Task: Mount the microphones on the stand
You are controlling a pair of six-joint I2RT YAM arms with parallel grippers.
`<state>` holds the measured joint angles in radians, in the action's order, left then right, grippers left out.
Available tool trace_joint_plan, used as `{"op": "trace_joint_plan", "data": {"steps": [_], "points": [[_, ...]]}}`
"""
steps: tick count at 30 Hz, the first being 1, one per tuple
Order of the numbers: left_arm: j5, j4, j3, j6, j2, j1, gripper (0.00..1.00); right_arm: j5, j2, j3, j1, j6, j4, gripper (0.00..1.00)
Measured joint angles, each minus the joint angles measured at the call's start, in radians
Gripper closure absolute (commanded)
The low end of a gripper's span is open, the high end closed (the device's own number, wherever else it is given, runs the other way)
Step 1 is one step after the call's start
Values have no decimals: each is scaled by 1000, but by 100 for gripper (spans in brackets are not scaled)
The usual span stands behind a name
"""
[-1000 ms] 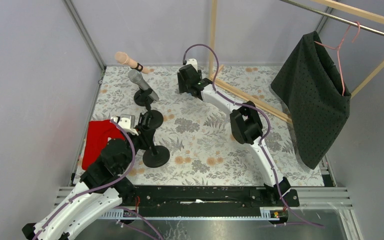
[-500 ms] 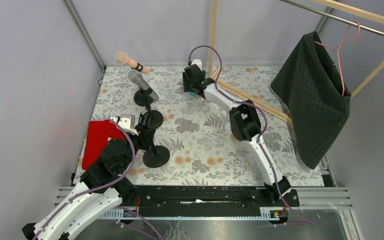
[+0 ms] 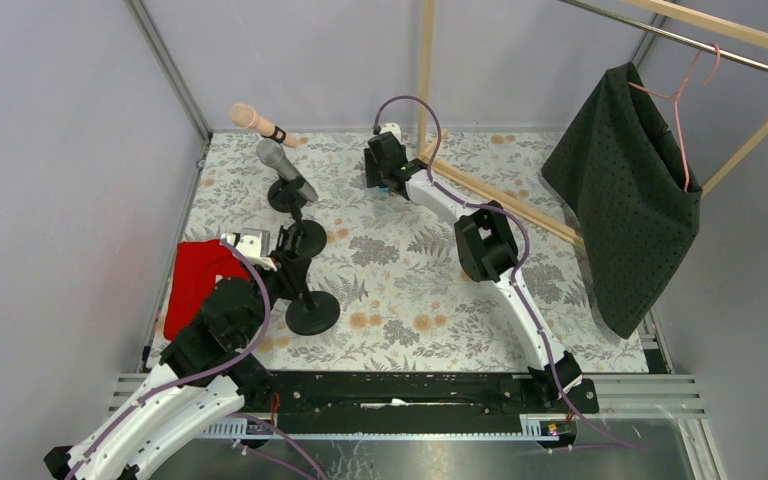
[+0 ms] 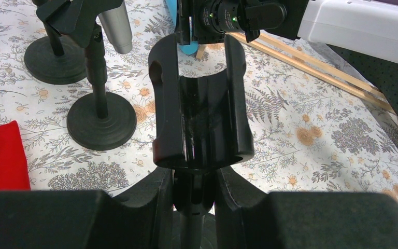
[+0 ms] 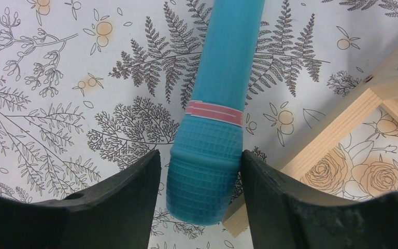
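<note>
R gripper straddles blue mic, wood pole beside; L gripper clamps stand.

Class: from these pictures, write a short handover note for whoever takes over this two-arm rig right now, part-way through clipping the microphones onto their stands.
Left gripper: shut on the stem of the nearest stand, just under its empty clip.
Right gripper: open, fingers either side of the head of the cyan microphone, which lies on the table beside the wooden frame.
Done: the peach-pink microphone and silver-grey microphone each sit in a stand's clip.
Left: grip the cyan one, carry it over, press it into the empty clip.
</note>
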<state>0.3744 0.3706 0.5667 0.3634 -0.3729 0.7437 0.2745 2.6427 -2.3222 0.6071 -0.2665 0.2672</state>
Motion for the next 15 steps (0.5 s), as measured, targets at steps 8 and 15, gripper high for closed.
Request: {"op": "trace_joint_plan", "data": {"steps": [8,15], "points": [[0,0,0,0,0,0,100,-21,3,4,-1,-8,-24,62],[2,0,0,0,0,0,100,-105,-69,167,2,23,-159,67]]}}
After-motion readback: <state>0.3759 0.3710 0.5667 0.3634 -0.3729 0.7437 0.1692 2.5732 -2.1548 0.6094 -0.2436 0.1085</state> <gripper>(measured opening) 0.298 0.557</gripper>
